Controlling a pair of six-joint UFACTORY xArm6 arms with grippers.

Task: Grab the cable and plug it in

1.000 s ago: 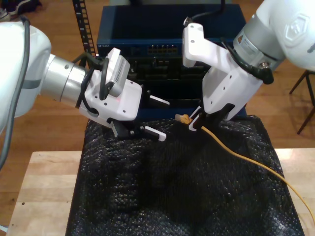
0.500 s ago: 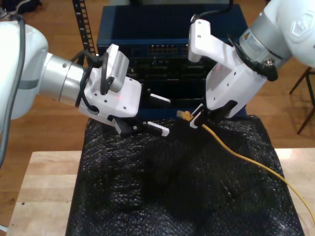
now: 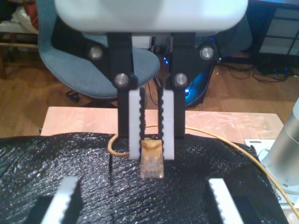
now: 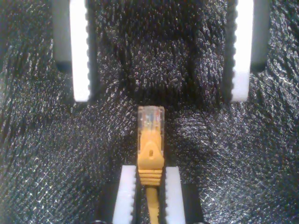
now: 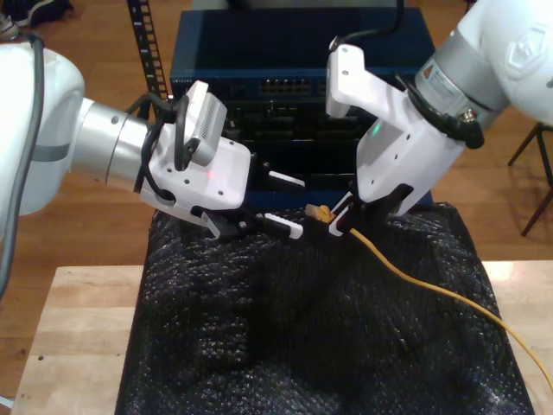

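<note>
Exterior view is showing my second claw (image 5: 343, 218) pinching the cable (image 5: 406, 270) behind its plug (image 4: 150, 118). My first claw (image 5: 285, 204) is sitting spread, facing that plug.

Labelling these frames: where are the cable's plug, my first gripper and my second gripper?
cable's plug (image 4: 150, 119), second wrist view, clear tip.
my first gripper (image 5: 297, 207), exterior view, midway between fingertips.
my second gripper (image 4: 149, 172), second wrist view, midway between fingertips.

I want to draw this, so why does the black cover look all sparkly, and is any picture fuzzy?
In the second wrist view, light glints off the crinkly black cover, and the cable plug is sharp; in the first wrist view that plug looks soft and the blue chair behind is blurry; the exterior view is slightly grainy.
</note>
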